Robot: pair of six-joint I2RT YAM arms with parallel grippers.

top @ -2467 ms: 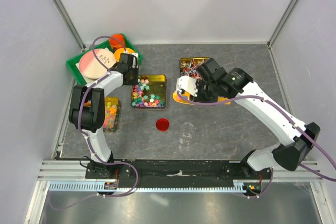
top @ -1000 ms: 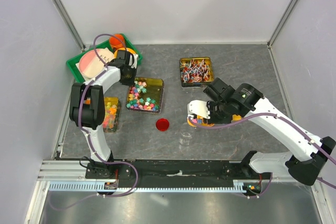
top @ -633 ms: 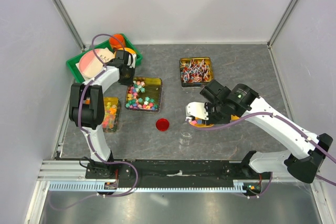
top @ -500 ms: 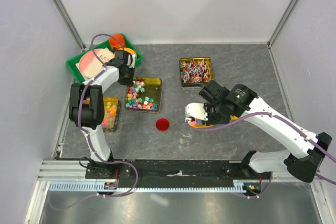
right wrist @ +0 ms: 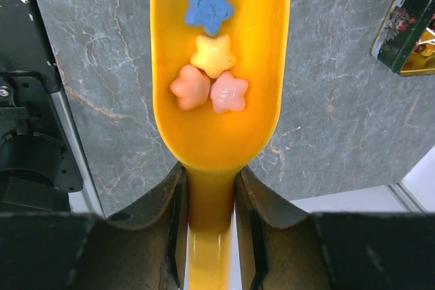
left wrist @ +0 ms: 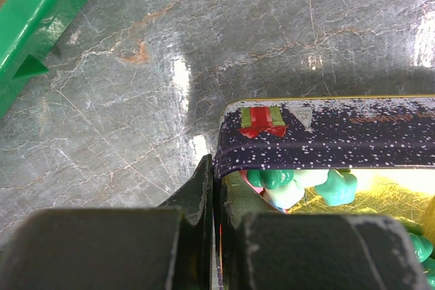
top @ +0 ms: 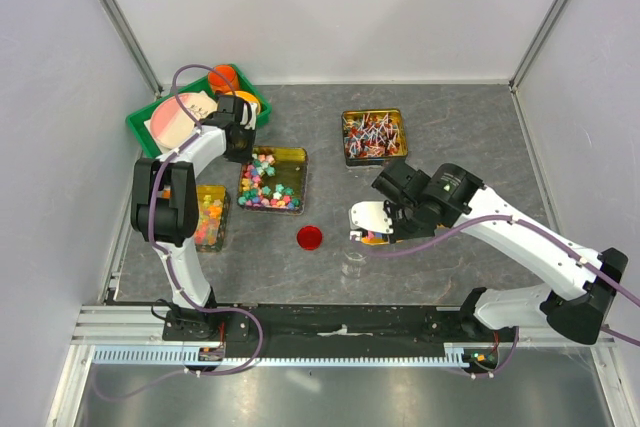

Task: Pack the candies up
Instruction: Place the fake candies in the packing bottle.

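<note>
Right pincer (right wrist: 209,198) is shut tight on the handle of an orange scoop (right wrist: 217,134), whose bowl carries five star candies (right wrist: 213,56): pink, blue, yellow and two peach-pink ones. In the top view the loaded scoop (top: 374,237) sits near the middle of the bench (top: 450,147), and the clear jar (top: 354,255) stands just beside it, a little toward the near edge and the left. The coming pour depends on that small offset. The scoop's long axis seems to run from the wrist toward the near-left, so its lip already points roughly at the jar's mouth, though whether it is over the mouth cannot be told. A red lid (top: 310,237) lies apart to the jar's left.

Left pincer (left wrist: 217,188) is closed on the wall of the candy tin (left wrist: 326,134), which sits toward the far-left corner of the bench with the rest of the candies in it. The right arm is plainly the nearer one to the jar.

The right wrist view counts the stars but leaves the jar out of frame. The top view places the jar, faint as it is, but shows the scoop's load only as a coloured speck.
</note>
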